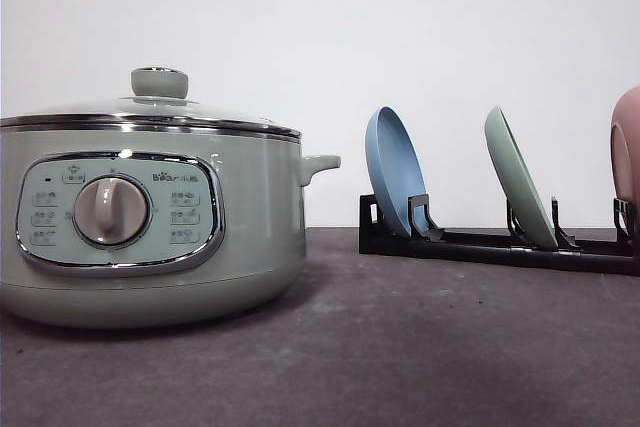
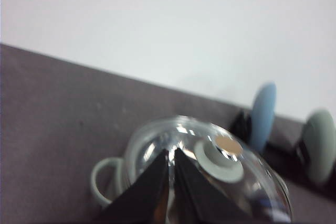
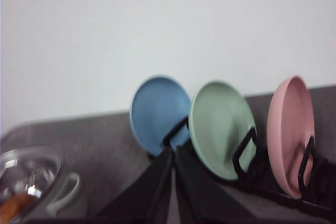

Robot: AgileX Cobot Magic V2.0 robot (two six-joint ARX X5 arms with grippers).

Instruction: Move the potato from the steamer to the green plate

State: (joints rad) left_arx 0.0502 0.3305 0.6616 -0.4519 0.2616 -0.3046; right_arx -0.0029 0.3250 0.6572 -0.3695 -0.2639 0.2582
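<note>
The sage-green steamer [image 1: 150, 237] stands at the left of the table with its glass lid [image 2: 210, 182] on, green knob [image 1: 160, 82] on top. An orange-brown blur under the glass is the potato [image 3: 17, 204]. The green plate [image 1: 520, 187] stands on edge in a black rack [image 1: 480, 245], between a blue plate and a pink one. My left gripper [image 2: 170, 155] is shut and held back from the steamer, holding nothing. My right gripper [image 3: 172, 151] is shut and holds nothing; it faces the rack between the blue plate and the green plate [image 3: 220, 127].
The blue plate [image 1: 395, 172] and the pink plate [image 1: 626, 152] stand upright in the same rack. The steamer's side handle [image 1: 320, 164] sticks out toward the rack. Dark grey tabletop [image 1: 420, 337] lies open in front of the rack. A white wall backs the table.
</note>
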